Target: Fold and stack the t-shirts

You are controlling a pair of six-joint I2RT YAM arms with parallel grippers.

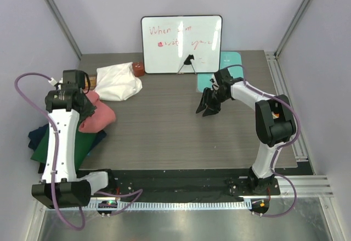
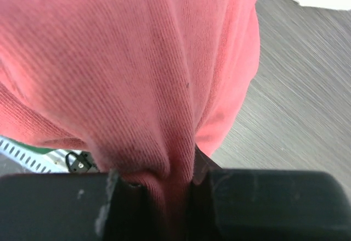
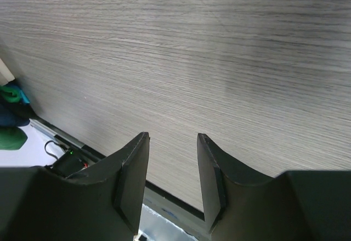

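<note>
The salmon-pink t-shirt [image 1: 98,116] hangs bunched from my left gripper above the table's left, over the dark green t-shirt [image 1: 77,147] and a navy one [image 1: 37,136]. My left gripper [image 1: 86,95] is shut on a fold of the pink shirt; in the left wrist view the pink cloth [image 2: 137,71] fills the left and middle of the frame and is pinched between the jaws [image 2: 167,189]. My right gripper [image 1: 208,108] is open and empty above bare table at the right; its fingers [image 3: 133,169] show only wood grain between them.
A white cloth bundle [image 1: 118,82] lies at the back left beside a small red object [image 1: 139,68]. A whiteboard [image 1: 182,43] stands at the back. A pale-teal mat [image 1: 227,65] lies behind the right arm.
</note>
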